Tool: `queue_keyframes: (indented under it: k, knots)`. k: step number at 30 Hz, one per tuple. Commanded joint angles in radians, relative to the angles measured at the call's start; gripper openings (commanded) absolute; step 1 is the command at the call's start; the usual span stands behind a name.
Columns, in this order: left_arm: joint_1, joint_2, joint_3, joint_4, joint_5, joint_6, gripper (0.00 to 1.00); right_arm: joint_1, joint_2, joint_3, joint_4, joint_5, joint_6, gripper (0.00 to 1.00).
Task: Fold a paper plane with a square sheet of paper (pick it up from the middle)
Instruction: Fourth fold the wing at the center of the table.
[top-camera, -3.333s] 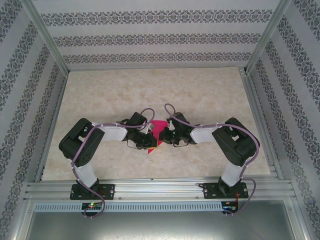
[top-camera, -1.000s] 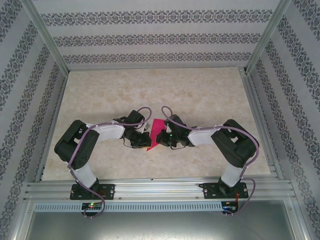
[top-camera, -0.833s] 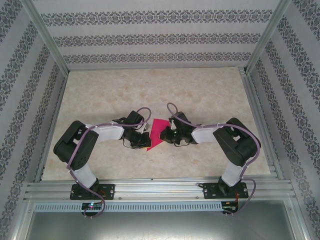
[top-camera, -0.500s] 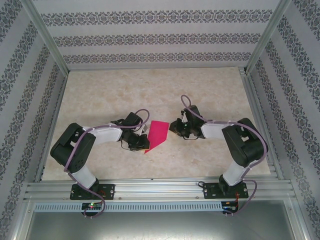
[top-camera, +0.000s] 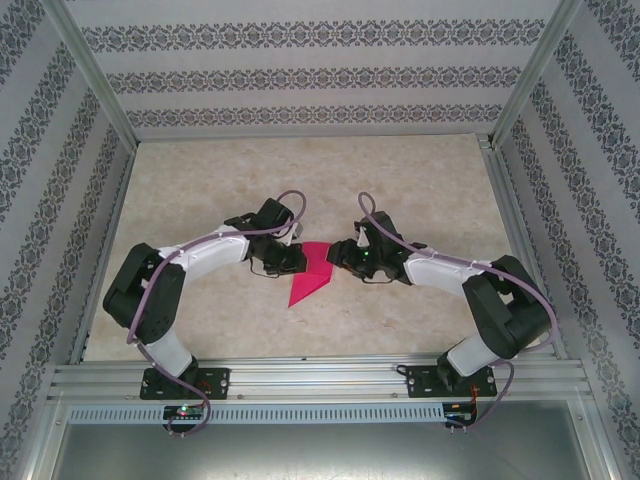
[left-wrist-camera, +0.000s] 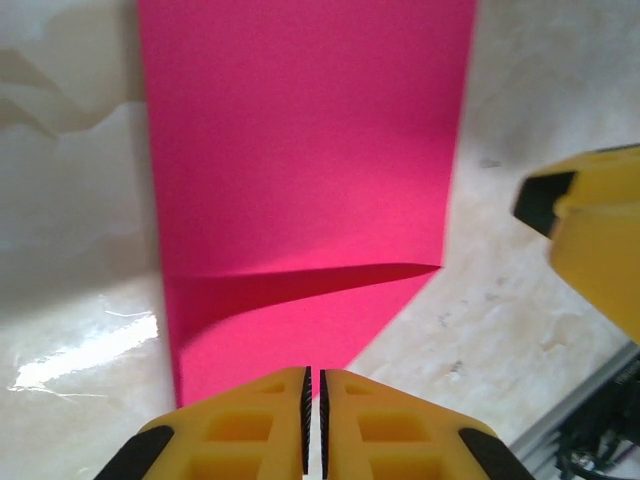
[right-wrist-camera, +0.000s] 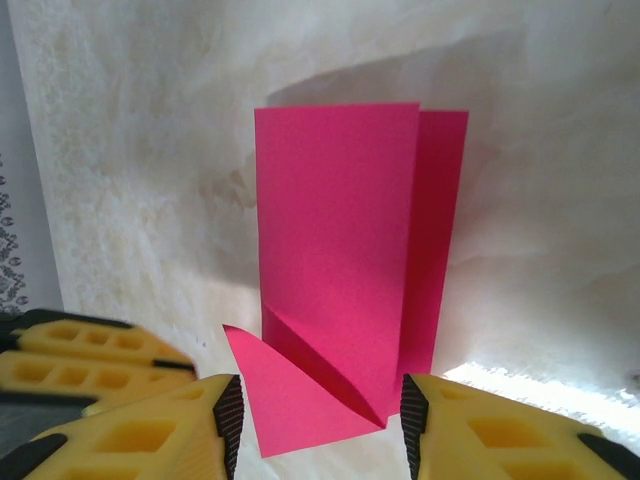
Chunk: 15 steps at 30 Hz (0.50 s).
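Now: left gripper (left-wrist-camera: 312, 385) jaws nearly closed above near edge of square sheet of paper (left-wrist-camera: 300, 150), not holding it. Sheet, creased narrower, stretches straight ahead of claw over table (top-camera: 400, 180). Right gripper (right-wrist-camera: 318, 428) half-wide; sheet's near end lies between its fingertips, long axis running directly away. Left arm nearer, not touching. No readable writing or labels.

Matt magenta paper (right-wrist-camera: 340, 250) lies on a glossy, marbled tabletop (right-wrist-camera: 130, 150) — smooth.
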Motion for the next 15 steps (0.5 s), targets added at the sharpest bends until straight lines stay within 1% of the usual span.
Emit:
queue_keyframes:
  k: [1,9,12,15]
  knots:
    - [-0.003,0.007,-0.007,-0.060,-0.033,0.034,0.14,0.025,0.035,-0.008,0.020,-0.002,0.032,0.50]
    - [-0.004,0.001,-0.035,-0.052,-0.038,0.032,0.15,0.063,0.116,0.022,0.100,-0.061,0.062,0.51]
    - [-0.004,-0.005,-0.042,-0.046,-0.045,0.025,0.15,0.074,0.134,0.043,0.119,-0.081,0.055,0.49]
    - [-0.004,-0.030,-0.060,-0.031,-0.048,0.017,0.17,0.082,0.154,0.068,0.112,-0.102,0.028,0.46]
